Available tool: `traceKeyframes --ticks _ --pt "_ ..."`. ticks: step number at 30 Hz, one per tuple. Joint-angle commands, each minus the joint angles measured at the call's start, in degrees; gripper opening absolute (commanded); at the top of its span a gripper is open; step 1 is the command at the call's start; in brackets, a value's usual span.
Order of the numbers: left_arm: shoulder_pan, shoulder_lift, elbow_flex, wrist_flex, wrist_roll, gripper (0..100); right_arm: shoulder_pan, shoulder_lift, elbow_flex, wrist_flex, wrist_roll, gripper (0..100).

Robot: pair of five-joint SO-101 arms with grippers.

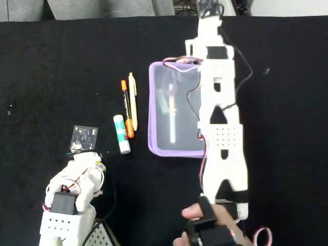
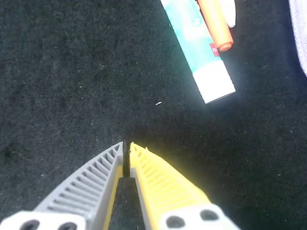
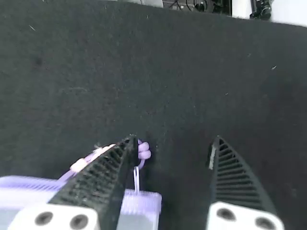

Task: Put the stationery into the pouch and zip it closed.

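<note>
1. Left gripper [image 2: 125,149] is hovering low over the black table [image 1: 51,77], toward its near edge and left of the middle, with the grey and yellow jaws pressing together on nothing.
2. Just ahead of its tips, the glue stick [image 2: 199,48] is lying with its long axis running roughly from near edge to far edge. Its white end is pointing back at the gripper, and its far end is being cut off in the left wrist view.
3. Alongside it, the orange marker [image 2: 215,24] and the pale pen [image 1: 133,100] are lying close together, pointing the same way.
4. Beside them to the right, the pouch [image 1: 151,107] is lying flat with its long axis also running near to far. Pale shapes are showing through its clear face but are hard to make out.
5. Over the pouch's right side the right arm [image 1: 220,133] is stretching, hiding that long edge.
6. At the pouch's far right corner the right gripper [image 3: 175,143] is standing partly open, gripping nothing. One black finger is sitting right beside the lilac zip pull [image 3: 142,151]; whether they touch, I cannot tell.
</note>
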Motion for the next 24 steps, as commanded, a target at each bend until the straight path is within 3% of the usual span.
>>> traceKeyframes --ticks 1,11,18,24 --pt "-0.3 -0.4 1.3 0.3 -0.2 3 -1.5 7.7 -14.6 0.1 -0.3 24.0" --pt "-0.3 -0.4 1.3 0.3 -0.2 3 -3.3 11.1 -11.5 3.9 4.9 23.2" --pt "-0.3 -0.4 1.3 0.3 -0.2 3 -1.5 11.2 -11.5 6.2 5.2 0.6" --pt "-0.3 -0.4 1.3 0.3 -0.2 3 0.4 8.0 -14.2 8.1 5.3 1.1"
